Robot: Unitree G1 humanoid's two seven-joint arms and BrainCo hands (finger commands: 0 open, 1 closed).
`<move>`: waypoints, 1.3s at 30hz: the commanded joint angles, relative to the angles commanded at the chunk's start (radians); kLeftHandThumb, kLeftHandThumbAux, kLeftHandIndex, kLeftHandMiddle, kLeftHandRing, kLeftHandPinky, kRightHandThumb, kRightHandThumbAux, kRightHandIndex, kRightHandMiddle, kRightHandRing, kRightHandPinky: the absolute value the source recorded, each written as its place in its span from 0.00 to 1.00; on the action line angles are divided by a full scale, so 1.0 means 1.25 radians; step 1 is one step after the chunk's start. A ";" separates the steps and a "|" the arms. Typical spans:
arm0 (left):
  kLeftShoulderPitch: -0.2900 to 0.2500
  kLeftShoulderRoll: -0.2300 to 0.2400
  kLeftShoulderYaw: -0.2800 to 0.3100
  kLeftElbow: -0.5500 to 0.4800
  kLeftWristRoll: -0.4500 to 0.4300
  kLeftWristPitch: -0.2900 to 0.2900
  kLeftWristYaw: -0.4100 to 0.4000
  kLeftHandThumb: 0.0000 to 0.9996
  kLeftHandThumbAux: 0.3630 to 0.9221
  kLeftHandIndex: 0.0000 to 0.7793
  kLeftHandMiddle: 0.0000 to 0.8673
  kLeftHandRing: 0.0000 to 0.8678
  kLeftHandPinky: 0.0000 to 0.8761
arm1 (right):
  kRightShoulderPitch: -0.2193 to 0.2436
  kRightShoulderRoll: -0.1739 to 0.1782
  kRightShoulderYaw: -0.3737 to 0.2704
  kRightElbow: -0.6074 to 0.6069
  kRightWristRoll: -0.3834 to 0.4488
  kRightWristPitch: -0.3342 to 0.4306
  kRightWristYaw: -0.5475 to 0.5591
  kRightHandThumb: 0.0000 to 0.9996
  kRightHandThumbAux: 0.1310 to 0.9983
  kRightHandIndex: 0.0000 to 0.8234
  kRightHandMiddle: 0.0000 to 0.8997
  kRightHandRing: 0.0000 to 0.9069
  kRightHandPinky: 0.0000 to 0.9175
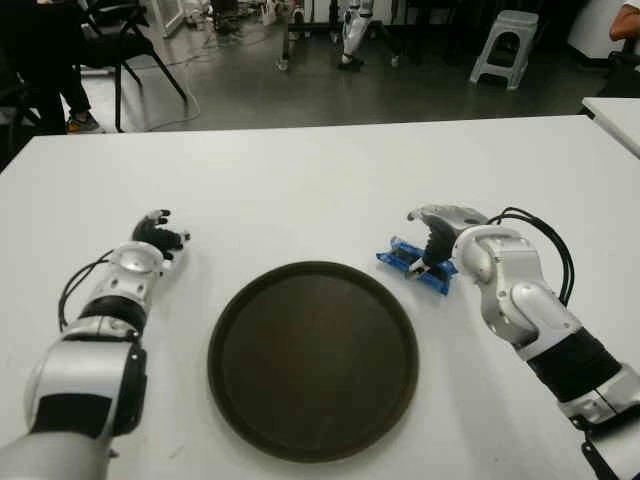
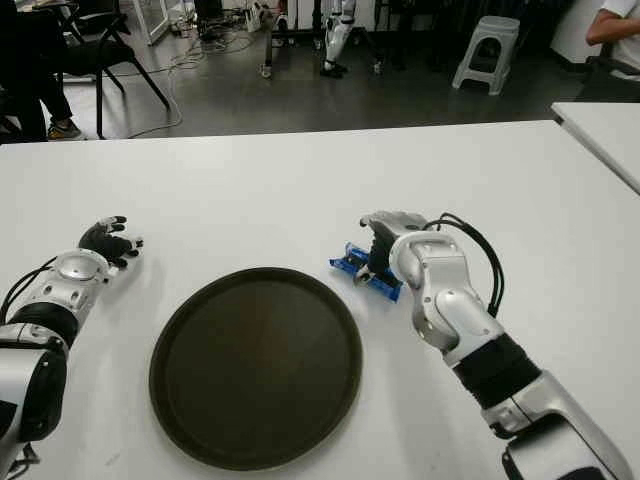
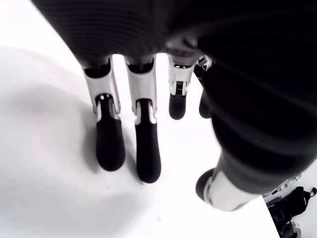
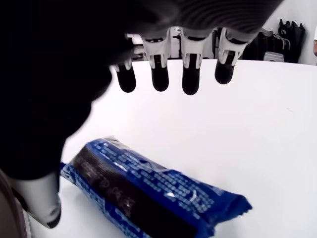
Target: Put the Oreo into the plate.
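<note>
the plate [image 1: 312, 430] is bare, so the task is only at its start. the oreo pack [image 2: 366, 271] lies flat on the white table [image 1: 330, 180], just beside the plate's far right rim, not yet lifted. the right hand [image 2: 385, 240] hovers right over the pack with its fingers [image 4: 191, 79] spread apart and nothing gripped. closing on the pack, lifting it and carrying it over the plate are all left to do. the left hand [image 1: 158, 233] shows to the left of the plate, fingers relaxed and empty.
</note>
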 joint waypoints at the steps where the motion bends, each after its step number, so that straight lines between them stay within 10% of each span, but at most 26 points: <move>1: 0.000 0.000 0.001 0.000 0.000 -0.001 0.000 0.18 0.83 0.09 0.12 0.14 0.14 | 0.001 0.000 -0.001 -0.002 -0.001 0.000 0.003 0.00 0.64 0.10 0.14 0.11 0.01; 39: -0.003 0.006 -0.012 0.000 0.013 0.009 0.000 0.14 0.81 0.06 0.09 0.11 0.10 | 0.037 -0.011 -0.010 -0.027 -0.052 0.008 0.050 0.00 0.71 0.08 0.12 0.11 0.01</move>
